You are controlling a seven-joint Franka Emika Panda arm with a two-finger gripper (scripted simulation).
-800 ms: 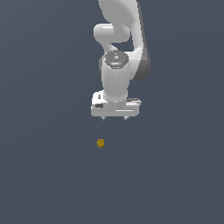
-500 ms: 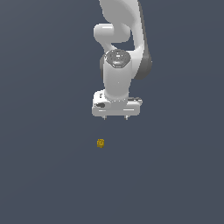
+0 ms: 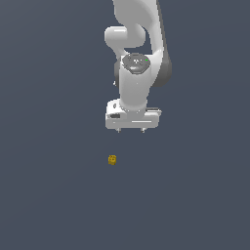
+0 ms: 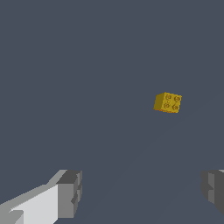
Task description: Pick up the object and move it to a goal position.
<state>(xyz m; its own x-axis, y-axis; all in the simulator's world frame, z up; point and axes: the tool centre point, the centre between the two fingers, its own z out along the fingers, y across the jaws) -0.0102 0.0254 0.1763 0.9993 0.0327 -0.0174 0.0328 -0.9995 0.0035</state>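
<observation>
The object [image 3: 112, 159] is a tiny yellow-gold cube-like lump with darker spots, resting on the dark grey floor. It also shows in the wrist view [image 4: 167, 103]. My white gripper [image 3: 130, 130] points down, apart from the object, a little toward the exterior view's right of it and nearer that view's top. Its fingers [image 4: 70, 194] are spread wide with nothing between them; in the wrist view the gripper [image 4: 142, 192] is open and empty.
The white arm [image 3: 139, 53] rises behind the gripper to the exterior view's top edge. The floor [image 3: 58, 195] is a plain dark grey surface with nothing else on it.
The gripper has shifted slightly toward the exterior view's right. The object has not moved.
</observation>
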